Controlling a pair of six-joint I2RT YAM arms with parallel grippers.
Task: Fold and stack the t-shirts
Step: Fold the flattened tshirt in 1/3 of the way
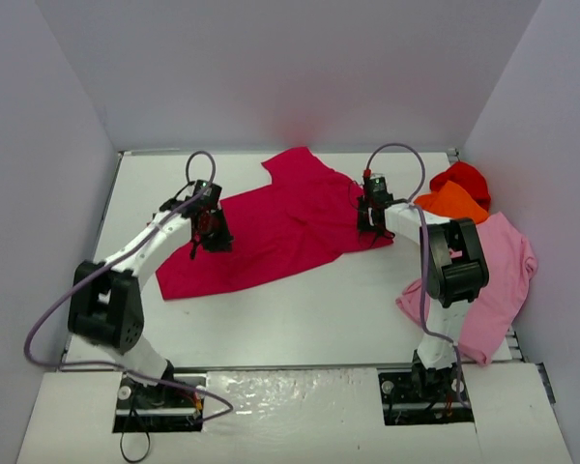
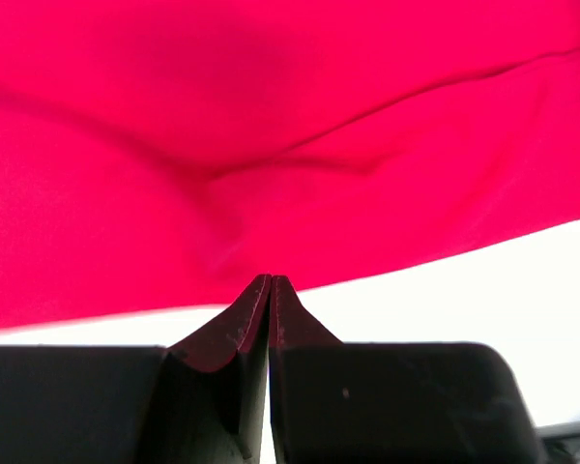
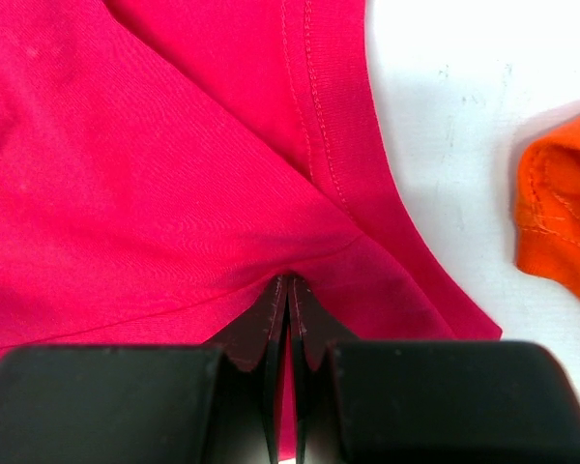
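The crimson t-shirt (image 1: 280, 227) lies spread, somewhat rumpled, across the middle of the worktop (image 1: 300, 314). The left fingers (image 1: 211, 232) (image 2: 259, 314) are pressed together above its left part, with no cloth between them. The right fingers (image 1: 372, 217) (image 3: 275, 314) are likewise pressed together, pinching the shirt's right edge just beside a stitched hem. At the right side of the worktop lies the light pink t-shirt (image 1: 498, 280). The orange t-shirt (image 1: 451, 201) (image 3: 565, 217) is bunched on its far end, with the bright red t-shirt (image 1: 461, 177) just beyond, touching the orange one.
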